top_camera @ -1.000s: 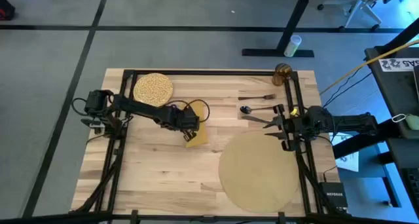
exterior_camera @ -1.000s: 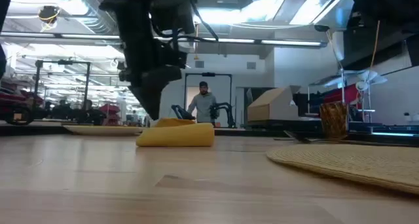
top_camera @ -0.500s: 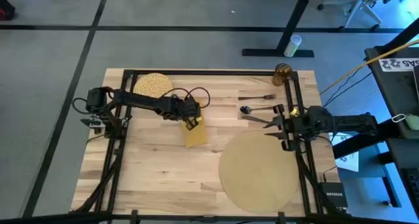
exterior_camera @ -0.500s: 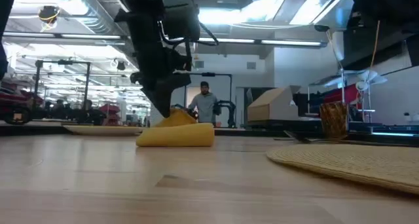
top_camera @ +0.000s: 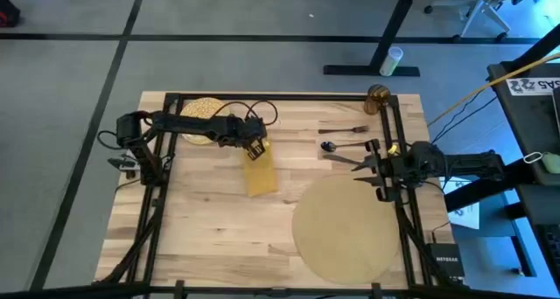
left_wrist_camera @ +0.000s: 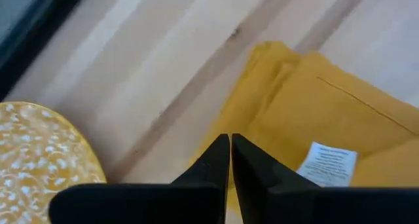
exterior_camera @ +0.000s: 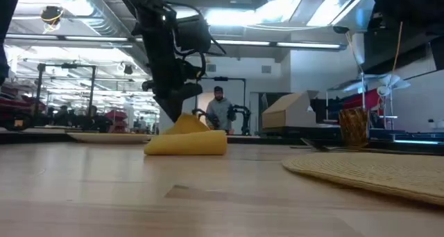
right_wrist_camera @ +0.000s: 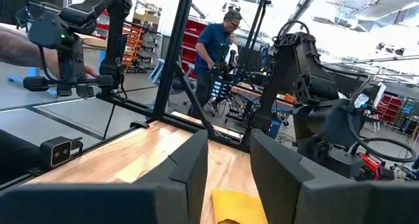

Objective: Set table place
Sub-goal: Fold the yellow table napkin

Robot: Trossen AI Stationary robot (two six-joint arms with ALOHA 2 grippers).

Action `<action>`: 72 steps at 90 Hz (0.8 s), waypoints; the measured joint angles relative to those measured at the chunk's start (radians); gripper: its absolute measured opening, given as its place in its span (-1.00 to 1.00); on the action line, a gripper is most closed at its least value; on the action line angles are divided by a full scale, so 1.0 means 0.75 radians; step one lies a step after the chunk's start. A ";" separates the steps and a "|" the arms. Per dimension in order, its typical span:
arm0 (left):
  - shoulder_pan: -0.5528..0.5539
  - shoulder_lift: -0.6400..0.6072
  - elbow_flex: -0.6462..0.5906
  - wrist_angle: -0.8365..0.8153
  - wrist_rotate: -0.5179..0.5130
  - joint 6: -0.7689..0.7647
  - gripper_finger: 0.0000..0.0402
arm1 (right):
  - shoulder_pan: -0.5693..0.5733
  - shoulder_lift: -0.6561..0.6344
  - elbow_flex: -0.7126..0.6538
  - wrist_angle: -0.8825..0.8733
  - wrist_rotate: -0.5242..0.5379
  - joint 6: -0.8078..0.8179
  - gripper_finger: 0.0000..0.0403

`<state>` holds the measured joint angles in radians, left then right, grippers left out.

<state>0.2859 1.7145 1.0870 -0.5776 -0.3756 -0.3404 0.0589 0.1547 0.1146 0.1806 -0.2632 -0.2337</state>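
**Left arm pinches napkin's far end as place setting waits in pieces**

The left gripper (top_camera: 255,149) hangs low over the far end of the mustard-yellow napkin (top_camera: 261,172), which lies near the middle of the light wood table (top_camera: 210,220). In the left wrist view its two dark fingers (left_wrist_camera: 216,160) stand pressed together, tips down on the napkin's folded edge, apparently nipping the cloth; a white care label (left_wrist_camera: 327,162) shows on the fabric just beside them. From table height, the napkin (exterior_camera: 186,141) sits as a rumpled mound with one end drawn up into a peak under the gripper (exterior_camera: 175,107).

The yellow-speckled plate (top_camera: 199,109) rests at the far left corner of the table, partly covered by the left arm, well apart from the large round tan placemat (top_camera: 346,227) at the near right. Between the placemat and the far edge lie the dark cutlery: a fork (top_camera: 350,128) farthest back, a spoon (top_camera: 336,146) nearer, and a knife (top_camera: 346,159) just beside the placemat's far rim. The small amber glass (top_camera: 378,96) stands at the far right corner against the black rail.

The right gripper (top_camera: 372,166) waits at the right edge of the table, above the placemat's rim, its fingers (right_wrist_camera: 190,168) spread apart and holding nothing.

Beyond the table, a person (exterior_camera: 220,116) in a grey top stands in the workshop.
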 joint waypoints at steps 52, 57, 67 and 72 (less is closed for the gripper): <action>-0.272 -0.168 0.012 -0.127 -0.077 -0.196 -1.00 | 0.000 0.000 0.000 -0.006 0.000 0.017 -0.51; -0.296 -0.172 0.012 -0.146 -0.036 -0.219 -1.00 | 0.000 0.000 0.000 -0.007 0.000 0.017 -0.51; -0.340 -0.149 0.003 -0.184 0.042 -0.269 -1.00 | 0.000 0.000 0.000 -0.007 0.000 0.016 -0.51; -0.357 -0.129 -0.014 -0.204 0.049 -0.294 -1.00 | -0.001 0.000 0.000 -0.007 0.000 0.016 -0.51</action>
<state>0.0184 1.6181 1.0764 -0.7306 -0.3386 -0.5612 0.0586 0.1550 0.1146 0.1753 -0.2634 -0.2214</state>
